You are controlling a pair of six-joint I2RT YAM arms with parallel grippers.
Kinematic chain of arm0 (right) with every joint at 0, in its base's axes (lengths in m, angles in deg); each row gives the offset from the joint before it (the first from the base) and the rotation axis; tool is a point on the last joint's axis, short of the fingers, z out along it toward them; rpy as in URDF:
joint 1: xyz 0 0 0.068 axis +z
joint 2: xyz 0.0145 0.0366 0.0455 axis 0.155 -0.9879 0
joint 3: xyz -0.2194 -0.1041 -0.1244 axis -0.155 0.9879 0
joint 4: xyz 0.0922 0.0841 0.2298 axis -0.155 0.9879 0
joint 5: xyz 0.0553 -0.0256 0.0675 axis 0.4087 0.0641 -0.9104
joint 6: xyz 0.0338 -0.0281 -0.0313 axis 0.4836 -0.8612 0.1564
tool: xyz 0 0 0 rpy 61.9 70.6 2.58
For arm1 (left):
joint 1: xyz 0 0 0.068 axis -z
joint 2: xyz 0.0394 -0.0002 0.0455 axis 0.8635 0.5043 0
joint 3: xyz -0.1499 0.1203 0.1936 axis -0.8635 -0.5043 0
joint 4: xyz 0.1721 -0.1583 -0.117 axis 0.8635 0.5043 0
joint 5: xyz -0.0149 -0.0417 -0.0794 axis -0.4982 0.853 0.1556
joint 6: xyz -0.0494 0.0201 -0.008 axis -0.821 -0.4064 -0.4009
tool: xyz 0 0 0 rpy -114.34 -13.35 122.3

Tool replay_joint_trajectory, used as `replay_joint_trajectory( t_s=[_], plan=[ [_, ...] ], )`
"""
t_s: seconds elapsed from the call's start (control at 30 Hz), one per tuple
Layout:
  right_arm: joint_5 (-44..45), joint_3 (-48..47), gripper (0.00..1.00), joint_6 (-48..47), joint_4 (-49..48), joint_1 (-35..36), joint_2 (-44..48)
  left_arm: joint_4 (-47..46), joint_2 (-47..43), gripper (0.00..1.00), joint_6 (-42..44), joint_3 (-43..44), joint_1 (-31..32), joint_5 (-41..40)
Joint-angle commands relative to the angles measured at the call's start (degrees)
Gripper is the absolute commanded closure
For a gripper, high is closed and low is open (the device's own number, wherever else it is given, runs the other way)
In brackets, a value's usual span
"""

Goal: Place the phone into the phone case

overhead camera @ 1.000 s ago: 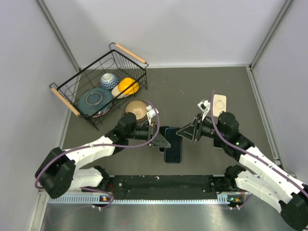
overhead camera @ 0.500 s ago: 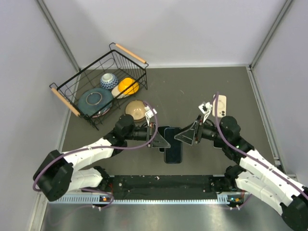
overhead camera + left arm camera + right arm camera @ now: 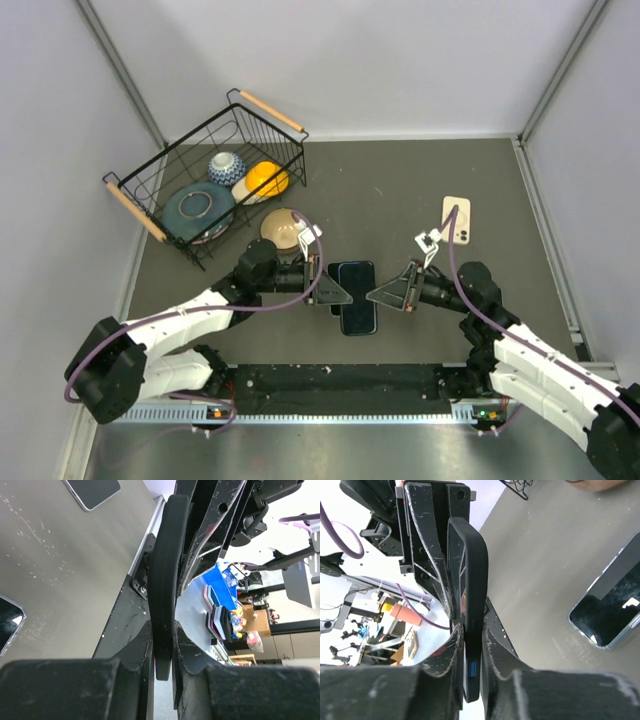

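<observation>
A black phone case (image 3: 352,275) hangs level above the table, gripped from both sides. My left gripper (image 3: 340,292) is shut on its left edge, and the case is edge-on between the fingers in the left wrist view (image 3: 167,570). My right gripper (image 3: 378,293) is shut on its right edge. The right wrist view shows the case (image 3: 472,580) edge-on with a small blue oval at its near end. A dark-screened phone (image 3: 359,320) with a bluish rim lies flat on the table, partly under the case. It also shows in the right wrist view (image 3: 610,612).
A cream slab with a ring mark (image 3: 457,218) lies at the right rear of the table. A black wire basket (image 3: 130,200) holding bowls stands at the back left. A tan bowl (image 3: 283,228) sits on the table just behind my left arm.
My right arm has drawn back toward the near edge, uncovering the cream slab. The case has shifted slightly farther back, over the phone. The left gripper has barely moved.
</observation>
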Motion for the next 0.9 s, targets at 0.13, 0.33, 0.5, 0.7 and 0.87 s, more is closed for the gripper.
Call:
replay_joint_trajectory(
  t_s=[0.13, 0.33, 0.5, 0.7, 0.87],
  plan=[
    [3.6, -0.6, 1.0, 2.1, -1.2, 0.6, -0.6, 8.8, -0.4, 1.0, 7.5, 3.9, 0.3, -9.5],
    [7.3, -3.7, 1.0, -2.5, 6.3, 0.6, -1.4, 14.5, -1.7, 0.72, 12.2, 6.0, 0.0, -10.6],
    [10.2, -11.2, 1.0, -11.3, 20.0, -1.7, -4.9, 24.8, -5.5, 0.13, 18.7, 9.8, -0.6, -16.7],
    [10.0, -17.2, 1.0, -17.1, 33.6, -8.1, -14.5, 40.8, -11.7, 0.12, 27.2, 14.9, -0.9, -25.5],
    [6.1, -21.6, 1.0, -19.3, 34.4, -10.2, -23.5, 45.3, -19.0, 0.1, 31.9, 13.7, -0.9, -33.8]
  ],
)
